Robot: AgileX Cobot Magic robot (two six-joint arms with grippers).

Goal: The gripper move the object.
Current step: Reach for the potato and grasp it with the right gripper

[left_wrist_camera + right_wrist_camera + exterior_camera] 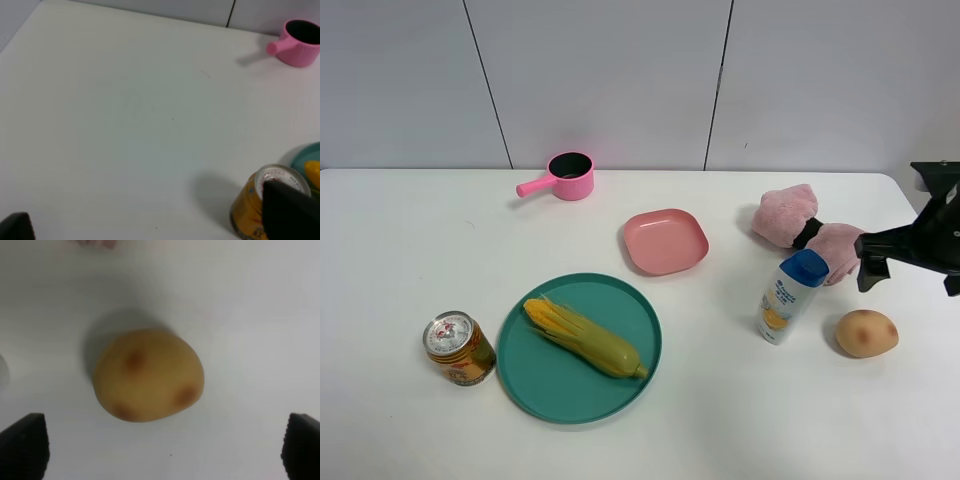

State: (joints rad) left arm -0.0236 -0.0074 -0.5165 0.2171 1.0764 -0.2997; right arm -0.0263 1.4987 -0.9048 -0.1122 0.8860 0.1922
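A small rounded tan-orange potato with reddish-brown blotches lies on the white tabletop at the near right. It rests on bare surface and touches nothing. Just to its left stands a white plastic bottle with a blue cap. Beyond the bottle lies a pink plush bundle cinched by a black band.

The right pincer, a black two-fingered claw on a dark arm entering from the right edge, hangs over the tabletop just on the far side of the potato. Its fingers are spread wide and grip nothing. In the right wrist view the potato lies ahead of the right pincer. The two black fingertips stand well apart, one to either side of it, and both are clear of its skin.

The left pincer, seen from its own wrist camera, is also wide open and empty, with only bare tabletop between its two dark fingertips. One of those fingertips hides part of an orange drink can with a silver top.

In the high view that can stands at the near left, just left of a round teal plate. The plate carries a yellow-green corn cob. A square pink plate with rounded corners sits near the middle of the tabletop, well apart from the potato. A small pink saucepan with a short handle stands at the far side, left of centre.
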